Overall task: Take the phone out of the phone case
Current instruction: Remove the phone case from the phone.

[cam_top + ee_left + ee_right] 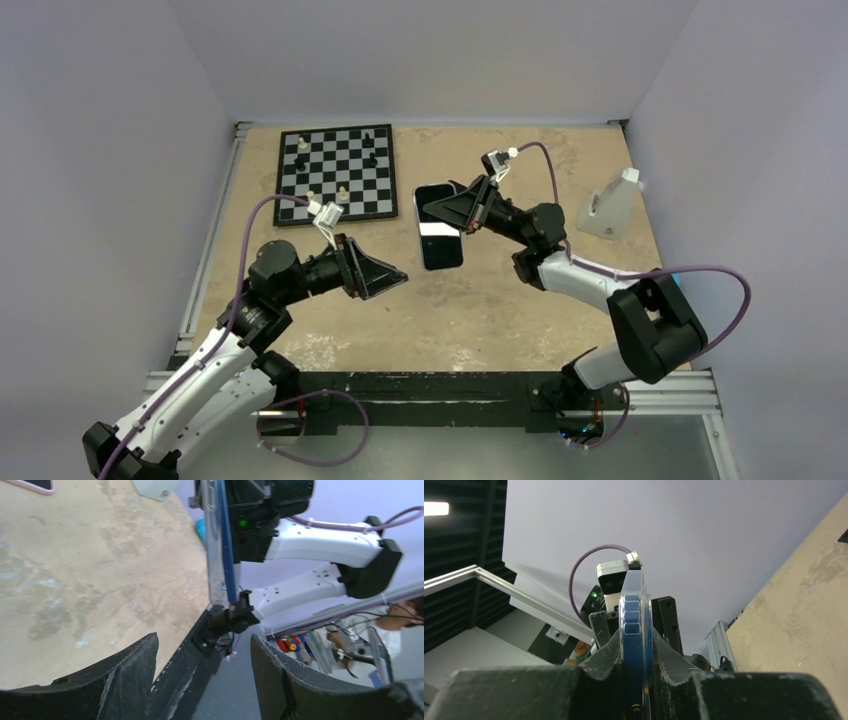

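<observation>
My right gripper is shut on a flat phone with a black screen facing up, held level above the table. Its edge looks blue in the right wrist view and the left wrist view. A thin clear phone case wraps it; the back is hidden. The right gripper pinches it by one long side. A pink-rimmed phone corner lies on the table; I cannot find it in the top view. My left gripper is open and empty, left of the held phone.
A chessboard with several pieces lies at the back left. A white stand sits at the back right. A black bar runs along the near table edge. A person is beyond it.
</observation>
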`<action>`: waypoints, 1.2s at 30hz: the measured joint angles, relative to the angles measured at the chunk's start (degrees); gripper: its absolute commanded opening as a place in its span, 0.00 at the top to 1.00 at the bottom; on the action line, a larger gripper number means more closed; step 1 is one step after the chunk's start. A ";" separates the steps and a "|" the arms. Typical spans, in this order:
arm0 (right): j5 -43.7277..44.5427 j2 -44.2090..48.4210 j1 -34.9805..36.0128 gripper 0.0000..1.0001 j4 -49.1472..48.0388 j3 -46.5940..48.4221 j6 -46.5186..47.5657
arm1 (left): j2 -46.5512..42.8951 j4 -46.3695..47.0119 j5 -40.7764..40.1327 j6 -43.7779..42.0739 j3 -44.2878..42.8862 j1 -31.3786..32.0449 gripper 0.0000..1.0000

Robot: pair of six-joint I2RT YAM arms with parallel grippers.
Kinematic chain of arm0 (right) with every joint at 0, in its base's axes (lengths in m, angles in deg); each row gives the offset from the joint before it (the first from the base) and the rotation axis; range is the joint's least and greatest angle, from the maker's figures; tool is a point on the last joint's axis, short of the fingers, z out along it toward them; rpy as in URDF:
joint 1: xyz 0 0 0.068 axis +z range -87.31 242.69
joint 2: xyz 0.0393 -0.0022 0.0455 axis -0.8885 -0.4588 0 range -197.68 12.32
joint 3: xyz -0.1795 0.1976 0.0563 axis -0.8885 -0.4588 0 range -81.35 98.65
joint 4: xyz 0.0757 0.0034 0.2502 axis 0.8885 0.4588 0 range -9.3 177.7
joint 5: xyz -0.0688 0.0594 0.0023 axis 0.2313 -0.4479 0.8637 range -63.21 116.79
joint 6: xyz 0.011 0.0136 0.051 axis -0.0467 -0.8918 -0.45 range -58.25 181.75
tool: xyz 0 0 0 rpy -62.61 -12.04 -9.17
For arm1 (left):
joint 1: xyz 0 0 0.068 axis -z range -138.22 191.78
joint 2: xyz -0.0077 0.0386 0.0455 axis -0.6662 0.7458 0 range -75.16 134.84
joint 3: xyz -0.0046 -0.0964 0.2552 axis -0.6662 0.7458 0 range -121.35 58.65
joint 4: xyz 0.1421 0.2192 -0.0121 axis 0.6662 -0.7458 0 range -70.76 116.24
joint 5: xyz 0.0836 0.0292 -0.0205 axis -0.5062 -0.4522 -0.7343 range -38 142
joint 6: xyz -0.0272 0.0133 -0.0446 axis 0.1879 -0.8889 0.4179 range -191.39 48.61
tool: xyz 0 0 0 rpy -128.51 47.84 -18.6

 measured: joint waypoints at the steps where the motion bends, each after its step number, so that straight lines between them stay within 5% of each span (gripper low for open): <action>1: -0.20 0.39 -0.20 1.00 0.02 -0.02 0.13 | -0.72 1.57 1.09 2.19 0.68 -0.02 0.35; 12: 0.90 2.78 -0.24 1.00 5.25 -0.70 2.38 | 2.32 19.82 2.67 22.56 5.70 2.62 0.45; 36: 2.86 4.46 0.04 1.00 8.04 -0.92 3.23 | 10.25 28.87 -0.52 27.06 5.70 7.15 0.47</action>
